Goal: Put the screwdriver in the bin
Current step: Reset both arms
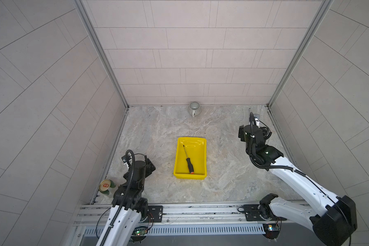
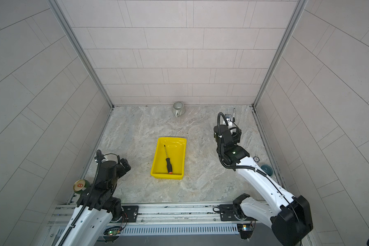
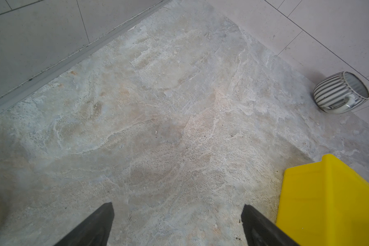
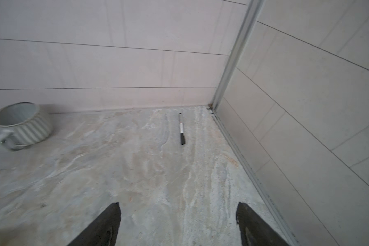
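We read the placing step as done: the screwdriver point(image 1: 188, 158) lies flat inside the bin point(image 1: 200, 153), slanted along its length, with the orange handle end by the near wall and the tip toward the far wall. Both top views show it wholly within the yellow walls. Neither hand touches it. Our right hand point(image 4: 177, 205) hangs over bare table point(image 1: 222, 170) well apart from the bin, toward the far right corner, its fingers spread wide with nothing between them. A marker pen point(image 4: 181, 130) lies ahead of it near the wall, and a ribbed cup point(image 4: 21, 124) stands by the back wall. Our left hand point(image 3: 177, 205) is likewise spread and empty, low over the table just beside a corner of the bin. As we judge it, nothing is left to carry. The next move calls only for drawing both arms back to rest, the right one clear of the marker pen and the left one clear of the bin's wall, so the bin is not nudged
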You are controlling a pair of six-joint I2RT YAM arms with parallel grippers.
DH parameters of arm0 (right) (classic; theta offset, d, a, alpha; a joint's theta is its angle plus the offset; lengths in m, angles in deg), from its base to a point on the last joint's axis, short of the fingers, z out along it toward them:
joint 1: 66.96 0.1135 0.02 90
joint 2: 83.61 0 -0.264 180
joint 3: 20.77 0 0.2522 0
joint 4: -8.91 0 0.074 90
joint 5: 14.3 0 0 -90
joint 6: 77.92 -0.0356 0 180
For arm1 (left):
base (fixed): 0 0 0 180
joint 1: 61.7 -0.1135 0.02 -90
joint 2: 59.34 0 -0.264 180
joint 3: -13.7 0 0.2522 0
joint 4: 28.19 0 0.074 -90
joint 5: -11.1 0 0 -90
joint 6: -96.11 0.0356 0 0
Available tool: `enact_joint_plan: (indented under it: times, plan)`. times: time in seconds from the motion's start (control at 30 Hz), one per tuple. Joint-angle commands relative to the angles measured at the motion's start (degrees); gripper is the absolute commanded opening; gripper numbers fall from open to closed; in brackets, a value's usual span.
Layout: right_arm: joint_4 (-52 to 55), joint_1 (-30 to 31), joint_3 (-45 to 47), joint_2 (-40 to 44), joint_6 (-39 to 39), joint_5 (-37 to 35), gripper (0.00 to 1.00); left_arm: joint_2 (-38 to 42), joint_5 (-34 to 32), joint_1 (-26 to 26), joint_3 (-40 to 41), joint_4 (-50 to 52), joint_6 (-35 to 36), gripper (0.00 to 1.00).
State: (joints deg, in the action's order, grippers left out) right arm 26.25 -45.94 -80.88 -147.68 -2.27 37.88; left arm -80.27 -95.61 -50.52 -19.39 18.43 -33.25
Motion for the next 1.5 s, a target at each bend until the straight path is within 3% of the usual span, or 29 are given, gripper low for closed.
enact_joint_plan:
  times: [0.0,0.1,0.2,0.63,1.07,1.3,1.37,1.43,1.47]
  plan:
    - [-20.5,-4.3,9.9,-4.9,9.1,0.1,0.85,0.3,-0.1,0.2,-0.1,-0.2,0.7,1.00]
    - [-38.9,-4.5,18.5,-10.3,17.7,-0.9,0.85,0.2,-0.1,0.2,-0.1,-0.3,0.7,1.00]
    - [-45.9,-4.6,21.1,-14.8,20.6,-3.2,0.86,0.2,-0.2,0.2,-0.1,-0.3,0.7,1.00]
    - [-56.3,-6.5,21.8,-25.9,20.5,0.3,0.88,-0.4,-0.3,0.2,-0.1,-0.6,0.7,1.00]
    - [-52.7,-15.0,23.3,-23.2,11.1,11.2,0.90,-1.4,0.2,0.2,-0.4,-0.8,0.7,1.00]
    - [-53.5,-15.2,23.8,-23.1,11.1,11.7,0.94,-2.0,0.5,0.2,-0.4,-0.8,0.7,1.00]
    - [-56.4,-15.4,25.5,-24.0,12.2,15.4,0.99,-1.9,0.5,0.2,-0.5,-0.8,0.7,1.00]
    - [-64.2,-15.4,27.5,-27.0,11.9,13.8,0.99,-1.9,0.4,0.2,-0.5,-0.8,0.7,1.00]
    - [-63.2,-15.3,27.7,-26.1,11.6,13.9,0.99,-1.9,0.6,0.2,-0.4,-0.8,0.7,1.00]
